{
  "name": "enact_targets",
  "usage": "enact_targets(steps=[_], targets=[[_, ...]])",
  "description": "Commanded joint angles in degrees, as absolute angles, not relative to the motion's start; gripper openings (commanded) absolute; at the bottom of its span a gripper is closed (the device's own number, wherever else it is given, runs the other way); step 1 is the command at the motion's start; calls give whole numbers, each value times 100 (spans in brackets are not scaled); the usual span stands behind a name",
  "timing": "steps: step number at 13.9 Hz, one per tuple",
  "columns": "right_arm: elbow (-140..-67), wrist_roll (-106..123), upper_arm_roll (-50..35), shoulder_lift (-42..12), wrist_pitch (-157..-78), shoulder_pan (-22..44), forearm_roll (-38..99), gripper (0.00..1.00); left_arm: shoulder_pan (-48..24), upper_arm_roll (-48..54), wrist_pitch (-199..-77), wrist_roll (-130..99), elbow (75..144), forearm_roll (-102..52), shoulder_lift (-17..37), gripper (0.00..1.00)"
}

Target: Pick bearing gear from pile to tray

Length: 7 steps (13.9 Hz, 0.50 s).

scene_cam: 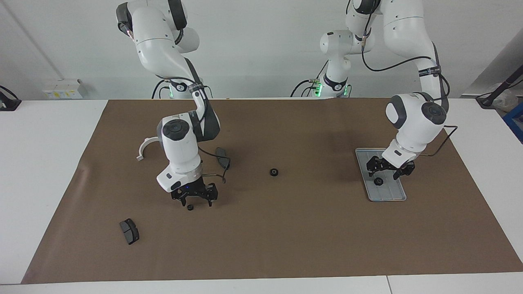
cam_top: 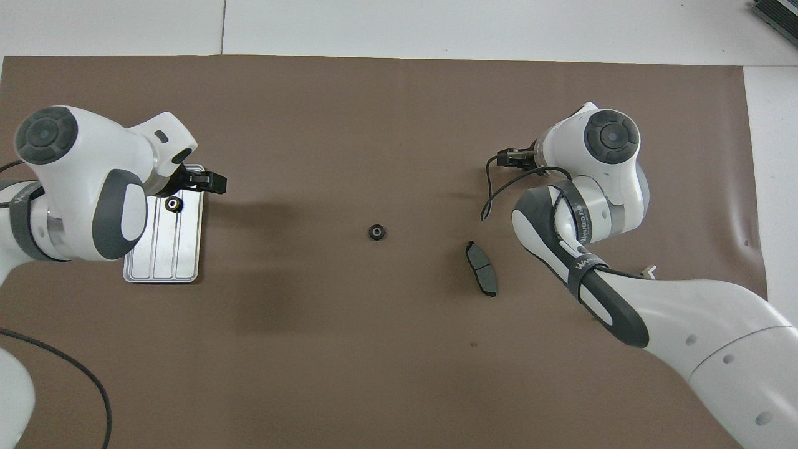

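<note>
Here a black ring (scene_cam: 378,181) lies in the tray (scene_cam: 398,195) under the spread-fingered left gripper (scene_cam: 386,173).

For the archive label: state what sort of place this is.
Probably a robotics lab: two arms, left gripper and right gripper, stand at a table with a brown mat and a metal tray.

Bare brown mat (scene_cam: 310,228) surrounds the middle black ring (scene_cam: 273,172), unobstructed.

- Three small black rings: one in the tray (scene_cam: 378,181), one mid-mat (scene_cam: 273,172), one under a tool (scene_cam: 190,207)
- Two dark grey pads (scene_cam: 129,231) (scene_cam: 222,157)
- One white half-ring bracket (scene_cam: 145,147)
- One metal tray (scene_cam: 394,194)
</note>
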State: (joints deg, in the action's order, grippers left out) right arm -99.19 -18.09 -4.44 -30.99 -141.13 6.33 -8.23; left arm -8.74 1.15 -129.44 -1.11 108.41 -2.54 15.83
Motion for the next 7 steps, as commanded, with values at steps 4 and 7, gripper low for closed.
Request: enact_targets(steps=[4,7], targets=[[-10020,-1688,-536,-3067,-14098,536,-826,74,-2651,35,-12849,-2633,10793,-264,1608,43],[-10020,-1705,-536,-3076,-14133,536,-826,59,-3321,18,-13059,-3251,10696,-272,1888,39]])
